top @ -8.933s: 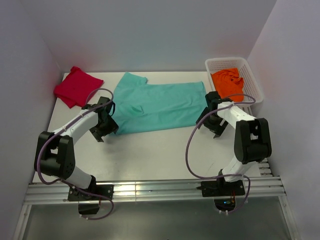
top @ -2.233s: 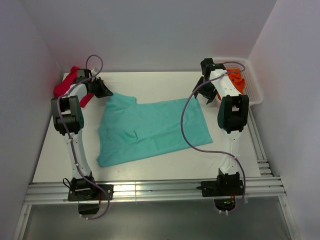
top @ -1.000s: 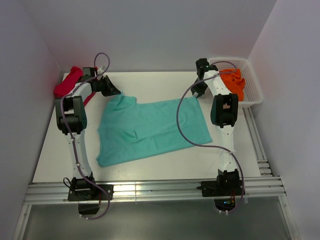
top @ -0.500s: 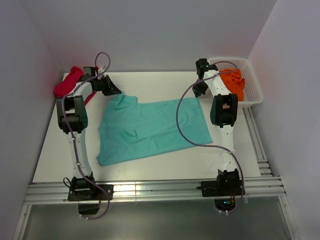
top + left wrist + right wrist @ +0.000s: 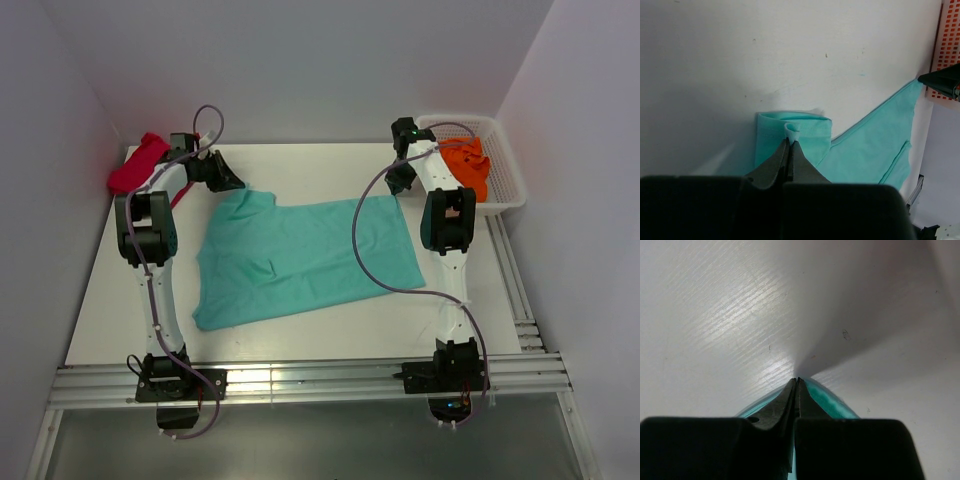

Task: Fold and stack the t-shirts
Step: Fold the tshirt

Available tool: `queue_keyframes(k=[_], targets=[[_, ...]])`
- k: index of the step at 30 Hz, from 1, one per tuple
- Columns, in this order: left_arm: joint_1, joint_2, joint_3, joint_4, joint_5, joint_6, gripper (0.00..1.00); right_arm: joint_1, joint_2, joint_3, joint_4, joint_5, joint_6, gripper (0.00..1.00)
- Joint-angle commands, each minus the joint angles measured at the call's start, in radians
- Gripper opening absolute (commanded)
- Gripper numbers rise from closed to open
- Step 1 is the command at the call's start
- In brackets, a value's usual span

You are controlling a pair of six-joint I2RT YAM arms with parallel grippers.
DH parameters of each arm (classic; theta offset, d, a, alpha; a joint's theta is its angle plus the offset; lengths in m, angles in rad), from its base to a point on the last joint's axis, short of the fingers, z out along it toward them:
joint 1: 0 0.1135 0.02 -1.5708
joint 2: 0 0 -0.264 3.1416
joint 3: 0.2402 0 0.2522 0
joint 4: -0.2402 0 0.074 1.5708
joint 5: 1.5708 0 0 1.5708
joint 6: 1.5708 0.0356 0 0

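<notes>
Pale walls close round the white surface [image 5: 310, 165], and the teal shirt [image 5: 300, 255] lies spread across its middle, mostly flat, with a few wrinkles. My left hand [image 5: 790, 142] is pinched tight on a small rolled fold at the shirt's far left corner, the fingers pressed together with cloth between them. My right hand [image 5: 796, 381] is closed the same way on the far right corner, with teal showing beneath its tips. Both arms are stretched out long toward the far side. Beyond my left hand, the red shirt [image 5: 138, 165] sits bunched at the far left of the surface. Just beside my right arm, the orange shirt [image 5: 465, 162] lies crumpled in the white basket [image 5: 508, 170] at the far right.
</notes>
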State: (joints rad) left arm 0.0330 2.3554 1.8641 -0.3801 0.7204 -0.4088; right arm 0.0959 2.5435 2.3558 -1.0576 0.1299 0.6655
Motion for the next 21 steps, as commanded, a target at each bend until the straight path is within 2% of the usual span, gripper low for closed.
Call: queue_keyframes(k=[1,9,21], targets=[[-0.005,-0.073,0.058,-0.006,-0.007,0.013,0.0,0.001,-0.065,0.008,-0.033,0.007,-0.015,0.0],[-0.008,-0.195,0.0,-0.04,-0.059,0.045,0.0,0.001,-0.147,-0.026,-0.022,0.011,-0.041,0.0],[-0.018,-0.473,-0.276,-0.032,-0.15,0.076,0.0,0.001,-0.328,-0.214,0.036,0.002,-0.066,0.0]])
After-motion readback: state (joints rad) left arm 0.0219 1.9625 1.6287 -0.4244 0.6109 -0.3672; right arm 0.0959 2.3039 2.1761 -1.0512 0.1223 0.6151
